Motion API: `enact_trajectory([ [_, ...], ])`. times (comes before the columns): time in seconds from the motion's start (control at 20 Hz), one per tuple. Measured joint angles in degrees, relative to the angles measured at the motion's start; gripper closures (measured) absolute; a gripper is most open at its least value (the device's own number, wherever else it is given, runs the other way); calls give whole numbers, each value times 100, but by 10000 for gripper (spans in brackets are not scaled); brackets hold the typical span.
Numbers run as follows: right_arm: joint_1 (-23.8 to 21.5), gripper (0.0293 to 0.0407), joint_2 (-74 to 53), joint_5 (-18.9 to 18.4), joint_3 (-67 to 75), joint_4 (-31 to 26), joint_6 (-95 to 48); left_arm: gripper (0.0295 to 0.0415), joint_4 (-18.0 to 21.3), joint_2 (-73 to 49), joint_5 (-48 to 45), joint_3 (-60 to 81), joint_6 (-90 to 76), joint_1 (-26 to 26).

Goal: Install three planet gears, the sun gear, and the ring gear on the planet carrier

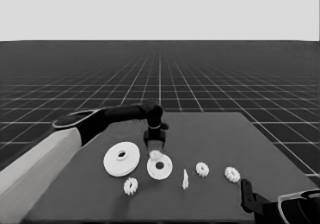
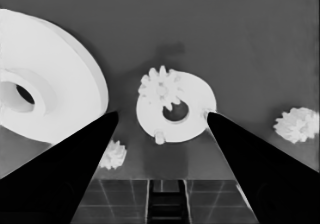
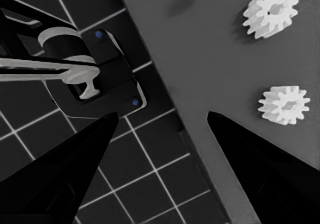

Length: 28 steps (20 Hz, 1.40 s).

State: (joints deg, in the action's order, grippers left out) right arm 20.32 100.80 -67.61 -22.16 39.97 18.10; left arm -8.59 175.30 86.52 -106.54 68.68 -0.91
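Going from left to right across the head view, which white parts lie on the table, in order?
Larger round part → gear → smaller round part → thin white piece → gear → gear.

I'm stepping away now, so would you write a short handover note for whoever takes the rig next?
Left gripper: open, over the smaller round part.
Right gripper: open, parked at the table's near right corner.
Done: one gear sits on the smaller round part.
Left: three loose gears, then the larger round part, lying just left of the smaller one.
The thin white piece is untouched.
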Motion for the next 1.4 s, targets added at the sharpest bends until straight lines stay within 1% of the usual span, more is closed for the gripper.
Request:
enact_trajectory([
  [0.2, 0, 315, 0, 0, 0, 0, 0, 326, 31, -1, 10, 5, 2, -27],
  [0.25, 0, 315, 0, 0, 0, 0, 0, 326, -164, -1238, 175, 2519, 1396, 74],
  [0.3, 0, 315, 0, 0, 0, 0, 0, 326, -255, -1895, 271, 3687, 1866, 175],
  [0.35, 0, 315, 0, 0, 0, 0, 0, 326, -311, -2229, 322, 4260, 2067, 238],
  [0.45, 0, 315, 0, 0, 0, 0, 0, 326, -368, -2520, 368, 4746, 2219, 296],
  [0.7, 0, 315, 0, 0, 0, 0, 0, 326, -396, -2654, 391, 4971, 2285, 319],
  [0.75, 0, 315, 0, 0, 0, 0, 0, 326, -1008, -2622, 371, 4764, 2108, 885],
  [0.8, 0, 315, 0, 0, 0, 0, 0, 326, -1353, -2588, 314, 4569, 1960, 1265],
  [0.85, 0, 315, 0, 0, 0, 0, 0, 326, -1541, -2560, 258, 4424, 1859, 1467],
  [0.95, 0, 315, 0, 0, 0, 0, 0, 326, -1706, -2528, 191, 4272, 1759, 1637],
  [1.2, 0, 315, 0, 0, 0, 0, 0, 326, -1785, -2511, 154, 4196, 1710, 1711],
  [1.3, 0, 315, 0, 0, 0, 0, 0, 397, -1789, -2510, 153, 4193, 1708, 1715],
  [1.4, 0, 315, 0, 0, 0, 0, 0, 398, -1790, -2510, 153, 4192, 1707, 1713],
])
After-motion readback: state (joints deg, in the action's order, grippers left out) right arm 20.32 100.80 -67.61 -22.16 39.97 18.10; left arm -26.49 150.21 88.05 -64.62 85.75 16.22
